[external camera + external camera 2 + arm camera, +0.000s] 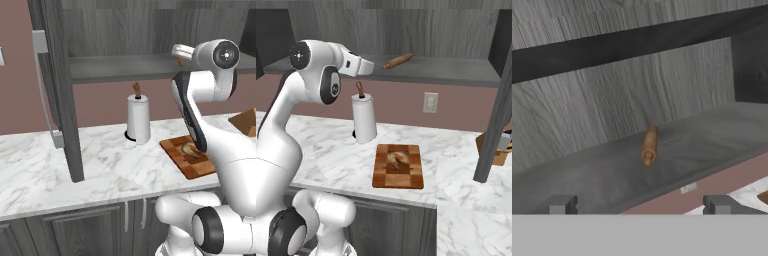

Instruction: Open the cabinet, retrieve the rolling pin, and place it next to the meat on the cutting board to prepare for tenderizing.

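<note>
In the hand view the rolling pin [649, 145] lies at the centre of the frame on the grey shelf [712, 135] of the open cabinet [406, 30], and the fingers [561, 204] of the gripper [639, 206] stand wide apart at the bottom edge, holding nothing. In the right base view the cutting board [412, 175] lies at the middle on the marble counter [321, 150], with the meat [396, 158] on its upper part. A paper towel roll [364, 119] stands just above and left of the board.

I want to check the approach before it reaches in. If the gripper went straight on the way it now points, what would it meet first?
Probably the rolling pin: in the hand view it lies end-on on the cabinet shelf, centred ahead of the open gripper. Depth is unclear; aimed slightly high, it would reach the cabinet's back wall instead.
</note>
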